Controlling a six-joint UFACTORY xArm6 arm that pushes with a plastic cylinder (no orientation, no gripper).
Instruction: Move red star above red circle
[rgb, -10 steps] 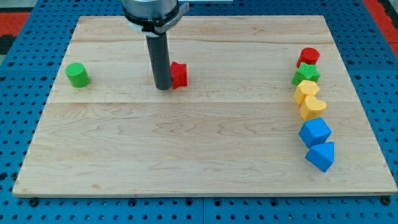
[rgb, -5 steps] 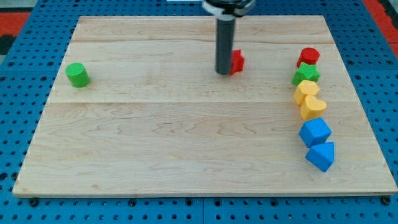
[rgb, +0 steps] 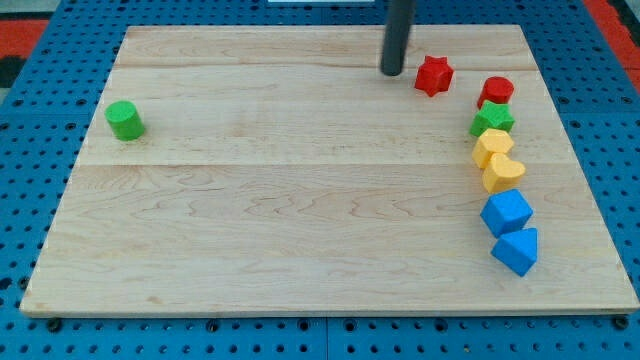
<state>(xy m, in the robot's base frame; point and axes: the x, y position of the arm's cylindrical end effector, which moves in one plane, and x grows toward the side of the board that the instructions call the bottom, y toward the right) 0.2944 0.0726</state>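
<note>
1 red star (rgb: 433, 75) to the view's right of my tip (rgb: 392, 72)

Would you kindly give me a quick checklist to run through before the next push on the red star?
1. My tip visible: ok.
2. Tip touching the red star: not ok; it sits apart, to the view's left.
3. Star above the red circle: not ok; it lies to the view's upper left of it.
4. Star clear of the green star: ok.
5. Board room above the circle: ok, though narrow.
</note>
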